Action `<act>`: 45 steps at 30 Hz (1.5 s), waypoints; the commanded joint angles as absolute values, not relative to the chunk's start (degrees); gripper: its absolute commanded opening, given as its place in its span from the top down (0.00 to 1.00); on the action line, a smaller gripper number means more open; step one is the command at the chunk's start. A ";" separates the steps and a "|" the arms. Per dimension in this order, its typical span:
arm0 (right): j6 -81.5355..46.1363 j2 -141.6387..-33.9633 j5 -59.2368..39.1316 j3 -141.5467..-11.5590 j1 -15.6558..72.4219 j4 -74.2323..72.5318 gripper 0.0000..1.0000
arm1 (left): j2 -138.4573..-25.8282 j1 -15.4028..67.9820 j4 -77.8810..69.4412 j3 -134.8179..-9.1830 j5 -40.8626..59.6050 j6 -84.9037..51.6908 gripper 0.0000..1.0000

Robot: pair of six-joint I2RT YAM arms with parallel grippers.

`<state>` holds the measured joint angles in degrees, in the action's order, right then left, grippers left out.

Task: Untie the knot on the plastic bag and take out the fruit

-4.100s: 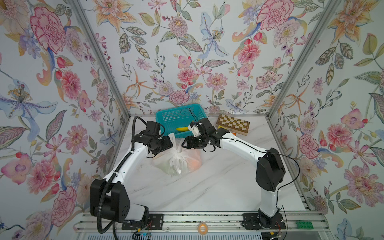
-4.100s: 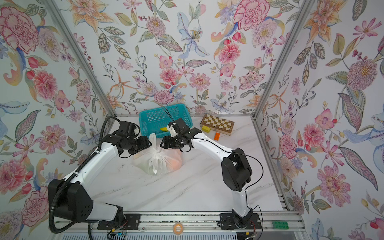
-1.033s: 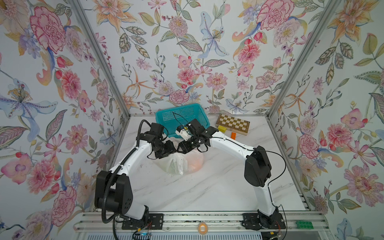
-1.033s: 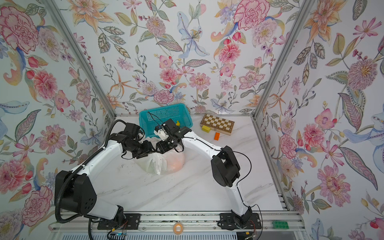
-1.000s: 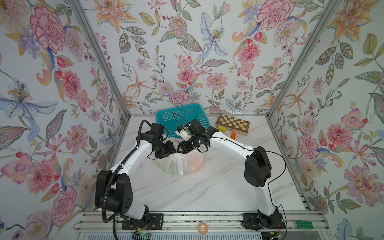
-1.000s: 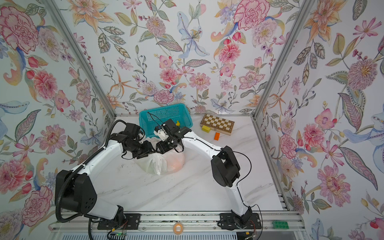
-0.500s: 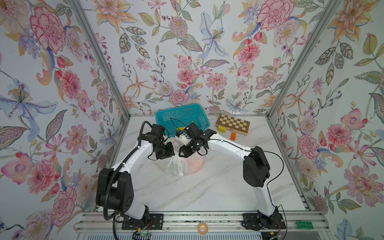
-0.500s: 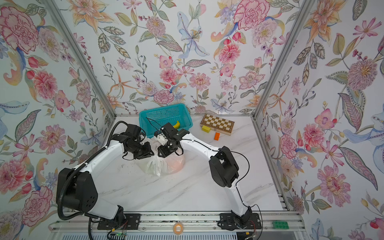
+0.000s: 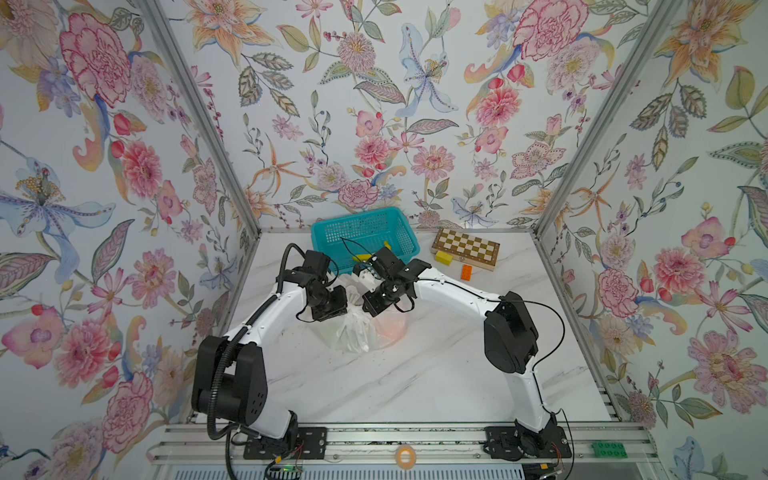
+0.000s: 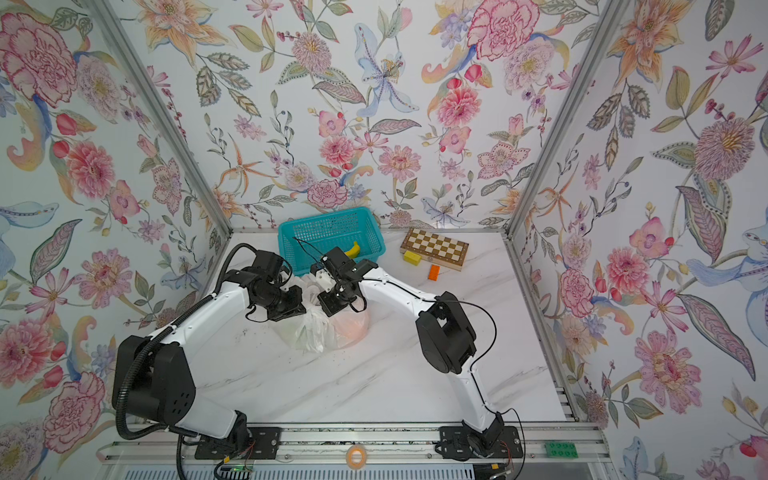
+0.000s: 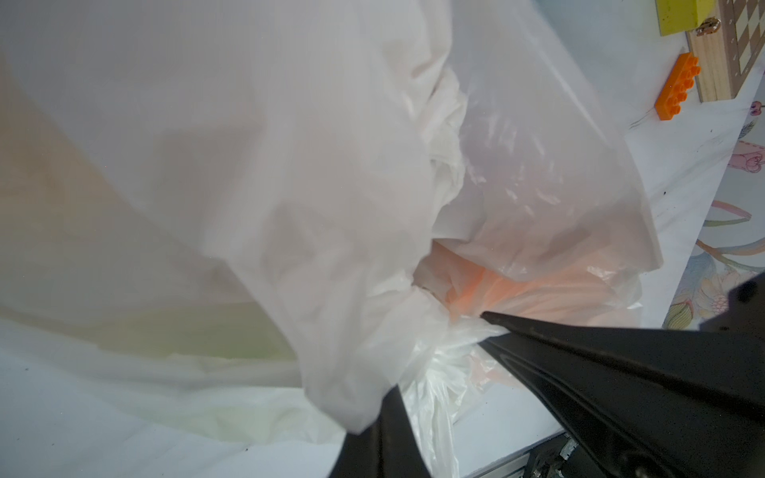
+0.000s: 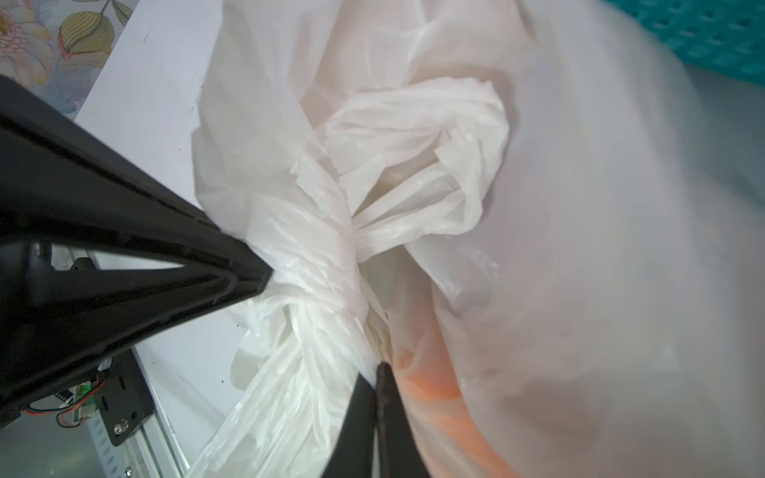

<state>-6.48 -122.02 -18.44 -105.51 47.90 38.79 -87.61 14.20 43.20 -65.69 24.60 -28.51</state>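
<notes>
Bag: the bag (image 9: 353, 334) sits tied, just off the table's (image 9: 415, 374) middle toward 10 o'clock, with both arms bent over it.
Knot: the knot (image 12: 327, 248) is a tight twist of handles with one loop end standing free.
Left gripper: the left gripper (image 11: 439, 356), at the bag's 11 o'clock, clamps bunched plastic beside the knot, seemingly as an anchor.
Right gripper: the right gripper (image 12: 323, 323), at 1 o'clock, pinches the knot's twisted neck, likely to pull against its partner.
Fruit: the fruit (image 11: 517, 289) glows orange through the film, not yet out.
Basket: the basket (image 9: 318, 232), holding a banana (image 10: 352, 249), stands at the bag's 12 o'clock.
</notes>
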 commanded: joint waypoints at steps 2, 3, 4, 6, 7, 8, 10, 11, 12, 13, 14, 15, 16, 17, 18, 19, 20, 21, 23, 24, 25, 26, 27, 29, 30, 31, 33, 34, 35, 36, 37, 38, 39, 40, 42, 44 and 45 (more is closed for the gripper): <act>-9.31 -116.70 -14.95 -101.99 45.81 38.15 1.00 | -84.72 12.83 44.24 -63.68 21.18 -28.56 1.00; -9.84 -115.70 -14.86 -100.72 45.34 37.47 1.00 | -84.40 12.21 44.34 -63.40 21.07 -28.49 1.00; -10.39 -114.90 -14.70 -99.60 44.98 36.84 1.00 | -84.13 11.61 44.39 -63.16 21.07 -28.40 1.00; -11.67 -113.07 -14.70 -97.01 44.09 35.38 1.00 | -83.44 9.93 44.62 -62.72 21.18 -28.17 1.00; -12.15 -112.47 -14.70 -95.92 43.66 34.81 1.00 | -83.09 9.30 44.57 -62.52 21.18 -28.08 1.00; -12.63 -111.75 -14.76 -94.82 43.27 34.20 1.00 | -82.69 8.42 44.61 -62.36 21.03 -27.88 1.00; -13.80 -110.63 -15.14 -92.91 42.36 33.08 1.00 | -82.11 7.04 44.72 -62.14 21.08 -27.61 1.00; -14.48 -110.08 -15.58 -92.08 41.89 32.60 1.00 | -81.69 6.24 44.67 -61.99 21.01 -27.53 1.00; -15.27 -109.56 -15.89 -91.35 41.39 31.94 1.00 | -81.36 5.52 44.69 -61.81 21.01 -27.60 1.00; -15.82 -109.10 -16.02 -90.61 40.93 31.31 1.00 | -81.09 5.05 44.61 -61.64 21.07 -27.67 1.00; -16.47 -108.46 -16.11 -89.73 40.55 30.53 1.00 | -80.80 4.30 44.44 -61.36 21.31 -27.69 1.00; -16.94 -107.93 -16.08 -88.80 40.13 29.90 1.00 | -80.52 3.75 44.38 -61.13 21.51 -27.73 1.00; -17.45 -107.49 -16.00 -88.10 39.92 29.36 1.00 | -80.34 3.33 44.38 -61.04 21.53 -27.60 1.00; -18.04 -107.03 -16.00 -87.27 39.64 28.78 1.00 | -80.12 3.05 44.44 -61.01 21.62 -27.39 1.00; -18.51 -106.58 -16.29 -86.50 39.44 28.26 1.00 | -79.99 2.98 44.69 -61.14 21.47 -27.06 1.00; -18.70 -106.15 -16.46 -86.03 39.46 27.91 0.99 | -79.90 2.99 45.09 -61.44 21.45 -26.86 1.00; -18.87 -105.71 -16.59 -85.64 39.52 27.53 0.98 | -79.70 2.97 45.58 -61.99 21.27 -26.66 1.00; -19.02 -105.38 -16.69 -85.52 39.71 27.35 0.97 | -79.36 2.99 45.79 -62.49 21.14 -26.65 1.00; -19.39 -104.32 -16.61 -85.75 40.11 26.78 0.90 | -77.99 2.99 45.60 -63.72 21.31 -26.79 0.90; -19.73 -103.93 -16.54 -86.09 40.25 26.48 0.86 | -77.28 2.99 45.23 -64.24 21.65 -26.78 0.86; -20.22 -103.58 -16.44 -86.59 40.32 26.07 0.83 | -76.34 2.98 44.24 -64.71 22.56 -26.59 0.79; -20.86 -103.22 -16.45 -87.10 40.43 25.45 0.79 | -75.57 3.07 42.99 -65.14 23.64 -26.31 0.71; -21.54 -102.97 -16.31 -87.71 40.41 25.00 0.73 | -74.97 3.05 42.12 -65.57 24.41 -25.79 0.62; -22.87 -102.89 -16.39 -89.41 40.43 24.01 0.64 | -74.12 3.16 41.14 -67.09 25.91 -23.21 0.46; -23.26 -102.97 -16.44 -90.36 40.43 23.74 0.61 | -73.93 3.25 41.14 -67.90 26.47 -21.29 0.41; -23.54 -103.29 -16.58 -91.55 40.47 23.48 0.57 | -73.70 3.56 40.92 -68.72 27.26 -18.19 0.35; -23.88 -104.24 -16.70 -93.79 40.73 23.44 0.51 | -73.27 4.46 40.68 -69.88 28.41 -10.58 0.26; -24.14 -105.01 -17.27 -95.09 40.76 23.45 0.49 | -73.01 5.05 40.86 -70.49 28.97 -5.60 0.23; -24.49 -105.80 -17.82 -96.41 40.78 23.57 0.47 | -72.82 5.75 41.12 -70.90 30.14 -0.69 0.21; -24.76 -106.55 -18.63 -97.47 40.76 23.76 0.46 | -72.50 6.25 41.21 -71.08 31.27 2.49 0.20; -25.17 -107.40 -19.62 -98.57 40.74 23.77 0.45 | -72.34 6.69 41.73 -71.32 33.38 7.46 0.17; -25.51 -108.33 -20.89 -99.60 40.78 23.77 0.43 | -72.30 7.19 42.66 -71.70 35.61 12.95 0.10; -25.88 -109.10 -22.04 -100.41 40.78 23.81 0.42 | -72.33 7.73 43.99 -72.31 36.84 17.74 0.07; -26.24 -110.13 -23.34 -101.51 40.80 23.90 0.39 | -72.50 8.45 45.55 -72.96 37.14 22.57 0.04; -26.63 -112.29 -25.91 -103.83 40.83 24.78 0.36 | -72.93 9.97 48.40 -73.93 36.36 30.16 0.01; -26.64 -115.42 -28.04 -107.66 41.07 27.45 0.35 | -73.58 11.36 51.45 -74.59 35.86 37.61 0.01; -26.39 -116.89 -28.41 -109.30 41.21 28.94 0.34 | -73.93 11.71 52.64 -74.98 35.93 40.05 0.01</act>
<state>-25.82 -113.19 -24.36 -106.02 40.53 24.95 -73.12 10.59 46.63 -73.01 34.20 23.86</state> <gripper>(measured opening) 0.653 0.988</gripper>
